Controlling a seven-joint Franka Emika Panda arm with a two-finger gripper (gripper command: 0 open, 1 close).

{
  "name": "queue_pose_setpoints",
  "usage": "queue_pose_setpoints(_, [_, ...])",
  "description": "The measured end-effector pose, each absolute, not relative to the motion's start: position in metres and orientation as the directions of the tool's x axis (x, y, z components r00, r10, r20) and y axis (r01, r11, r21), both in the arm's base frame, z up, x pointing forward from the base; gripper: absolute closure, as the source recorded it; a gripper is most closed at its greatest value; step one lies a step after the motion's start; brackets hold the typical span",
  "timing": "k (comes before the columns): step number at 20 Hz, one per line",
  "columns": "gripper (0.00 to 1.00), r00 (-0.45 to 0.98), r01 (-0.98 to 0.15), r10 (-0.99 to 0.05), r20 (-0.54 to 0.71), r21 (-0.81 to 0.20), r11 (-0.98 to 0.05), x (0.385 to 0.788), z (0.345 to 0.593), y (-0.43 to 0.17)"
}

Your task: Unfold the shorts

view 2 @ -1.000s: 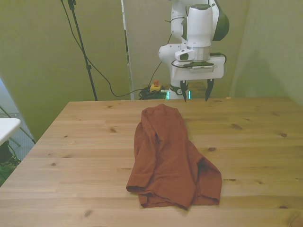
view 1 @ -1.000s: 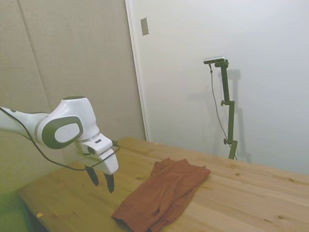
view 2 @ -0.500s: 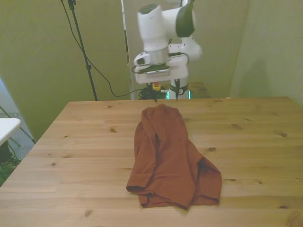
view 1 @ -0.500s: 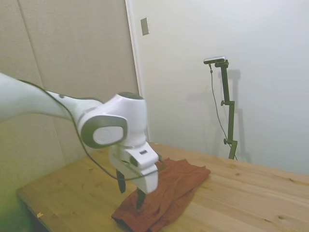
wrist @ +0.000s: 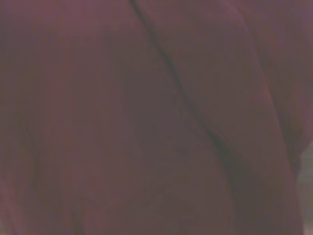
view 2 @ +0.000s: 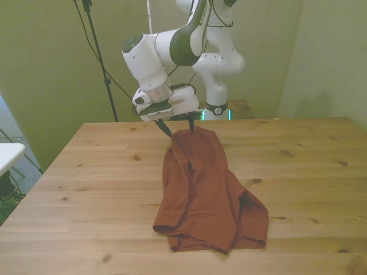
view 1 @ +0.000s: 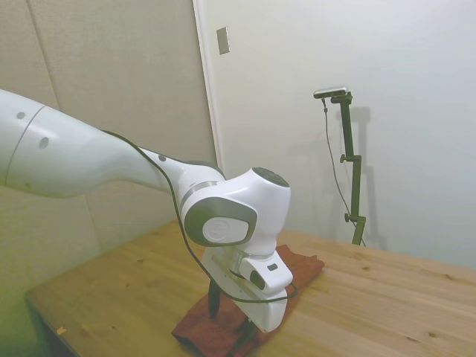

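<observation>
Rust-red shorts (view 2: 206,189) beneath spread hand (view 2: 179,127)

Rust-red shorts (view 2: 203,189) crossed by a darker seam line, lying on a pale honey-coloured wooden table (view 2: 92,189) with brown knots, beneath a glossy white arm (view 2: 172,46) with grey joints.

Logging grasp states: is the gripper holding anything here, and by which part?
Nothing held. The gripper is open, its fingers straddling the far end of the shorts.

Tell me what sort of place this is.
Probably a robot lab or test room: a white arm's gripper hangs over rust-red shorts on a bare wooden table, with plain walls around.
</observation>
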State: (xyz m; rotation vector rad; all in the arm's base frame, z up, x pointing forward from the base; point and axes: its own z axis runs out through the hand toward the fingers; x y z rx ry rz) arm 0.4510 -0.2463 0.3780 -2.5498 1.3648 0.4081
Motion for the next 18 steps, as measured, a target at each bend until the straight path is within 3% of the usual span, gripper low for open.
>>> queue_pose_setpoints(2, [0.0, 0.533, -0.834, -0.772, -0.347, -0.061, -0.549, 0.452, 0.375, -0.247])
queue_pose_setpoints(3, [1.0, 0.535, -0.832, -0.77, -0.348, -0.062, -0.551, 0.452, 0.374, -0.246])
queue_pose_setpoints(18, [1.0, 0.613, -0.776, -0.698, -0.369, -0.114, -0.621, 0.457, 0.368, -0.231])
